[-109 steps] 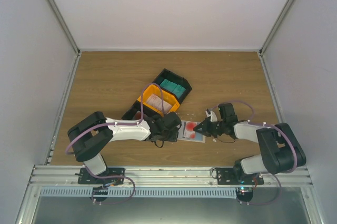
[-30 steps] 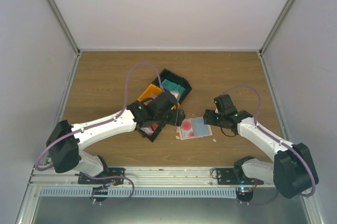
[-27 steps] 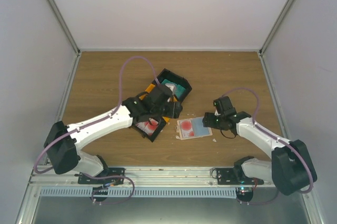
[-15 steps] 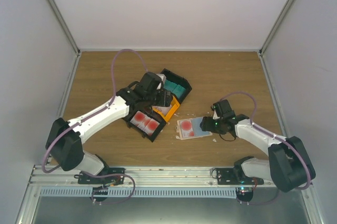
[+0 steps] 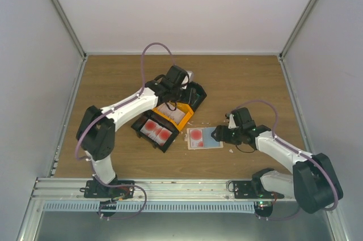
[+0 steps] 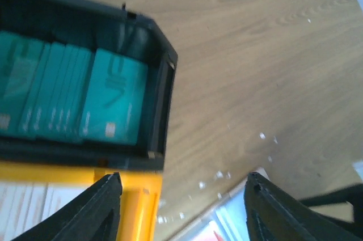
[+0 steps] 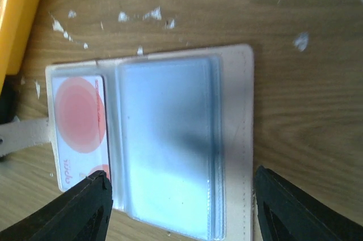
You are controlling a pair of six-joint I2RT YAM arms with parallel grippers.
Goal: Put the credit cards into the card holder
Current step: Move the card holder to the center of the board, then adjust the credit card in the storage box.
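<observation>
The card holder (image 5: 211, 138) lies open on the table, beige with pale blue pockets (image 7: 167, 144). A white credit card with red blotches (image 7: 79, 119) sits in its left side. My right gripper (image 5: 219, 134) hovers at the holder's right edge. In its wrist view the right gripper (image 7: 190, 210) is open above the blue pockets and holds nothing. My left gripper (image 5: 180, 84) is over the far black tray. In its wrist view the left gripper (image 6: 184, 207) is open and empty, with teal credit cards (image 6: 68, 96) standing in that tray.
Three joined trays sit left of the holder. The far black tray (image 5: 196, 98) has teal cards, the orange one (image 5: 182, 117) pale cards, and the near black one (image 5: 136, 125) red-blotched cards (image 5: 156, 131). Small white scraps (image 7: 142, 15) dot the wood.
My left arm swung from the holder's left edge back over the far tray of teal cards. My right gripper stayed close to the holder, which shifted slightly left.
</observation>
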